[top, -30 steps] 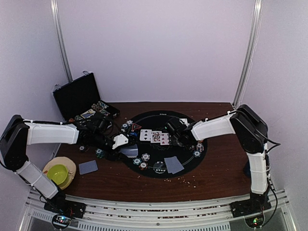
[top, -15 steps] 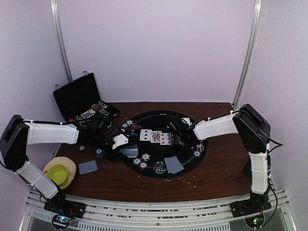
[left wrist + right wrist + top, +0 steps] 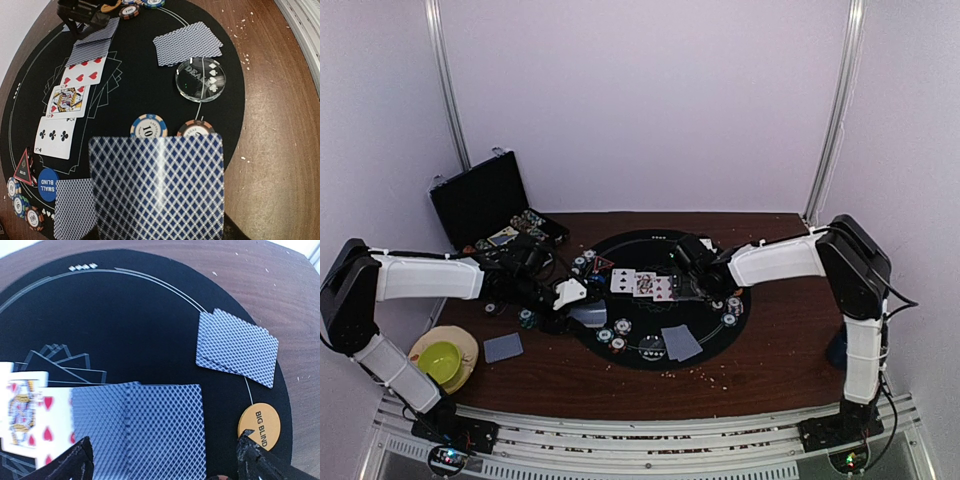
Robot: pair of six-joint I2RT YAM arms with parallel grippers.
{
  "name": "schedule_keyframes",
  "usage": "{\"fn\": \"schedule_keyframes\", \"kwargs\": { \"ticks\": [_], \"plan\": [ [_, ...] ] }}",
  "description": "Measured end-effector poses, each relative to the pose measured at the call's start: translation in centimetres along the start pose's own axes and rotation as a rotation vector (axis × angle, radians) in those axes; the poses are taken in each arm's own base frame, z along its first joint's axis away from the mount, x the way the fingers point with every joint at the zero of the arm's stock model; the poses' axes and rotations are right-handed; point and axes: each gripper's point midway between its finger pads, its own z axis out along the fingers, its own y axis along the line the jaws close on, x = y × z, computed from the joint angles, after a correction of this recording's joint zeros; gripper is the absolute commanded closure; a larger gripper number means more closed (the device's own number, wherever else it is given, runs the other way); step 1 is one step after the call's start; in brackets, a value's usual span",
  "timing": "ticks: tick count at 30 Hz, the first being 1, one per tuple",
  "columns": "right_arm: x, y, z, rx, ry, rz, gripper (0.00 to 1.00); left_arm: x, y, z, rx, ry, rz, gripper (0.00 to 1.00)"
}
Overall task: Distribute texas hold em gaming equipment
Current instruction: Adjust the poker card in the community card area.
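Above the black mat (image 3: 145, 75), my left gripper (image 3: 582, 312) pinches a blue-backed card (image 3: 156, 187) at its left edge; I should lower it flat, partly overlapping the dealt card (image 3: 72, 207) beside the small-blind disc (image 3: 48, 184). My right gripper (image 3: 162, 462) stands spread over the face-down board card (image 3: 137, 427).

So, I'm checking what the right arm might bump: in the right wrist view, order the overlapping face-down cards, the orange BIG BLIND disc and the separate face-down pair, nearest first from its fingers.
1. Overlapping face-down blue-patterned cards, between the right arm's fingers.
2. Orange round BIG BLIND disc, beside one finger, rightward.
3. Separate face-down card pair, farther, upper right.
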Motion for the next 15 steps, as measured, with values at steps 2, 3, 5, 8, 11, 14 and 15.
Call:
{"fn": "schedule_keyframes", "kwargs": {
  "ticks": [2, 3, 5, 8, 11, 14, 15],
  "plan": [
    [-1.1, 0.3, -1.1, -0.032, -0.013, 0.011, 0.01, 0.0, 0.0, 0.0, -0.002, 0.003, 0.0, 0.47],
    [-1.8, 0.4, -1.7, -0.047, -0.023, 0.016, 0.01, 0.1, 0.1, 0.0, -0.004, 0.005, 0.0, 0.47],
    [-3.4, 0.5, -3.5, -0.086, -0.049, 0.035, 0.01, 0.2, 0.2, 0.0, -0.01, 0.011, 0.0, 0.47],
    [-4.9, -0.1, -5.8, -0.12, -0.083, 0.059, 0.01, 0.3, 0.3, 0.0, -0.017, 0.02, 0.0, 0.47],
    [-5.0, -1.3, -7.2, -0.128, -0.095, 0.063, 0.01, 0.3, 0.6, -0.1, -0.028, 0.029, 0.001, 0.47],
    [-3.7, -2.9, -7.9, -0.118, -0.083, 0.042, 0.0, 0.2, 1.1, -0.3, -0.04, 0.045, -0.001, 0.47],
    [-3.3, -3.4, -8.1, -0.112, -0.078, 0.035, 0.0, 0.0, 1.4, -0.4, -0.045, 0.047, 0.0, 0.47]
  ]
}}
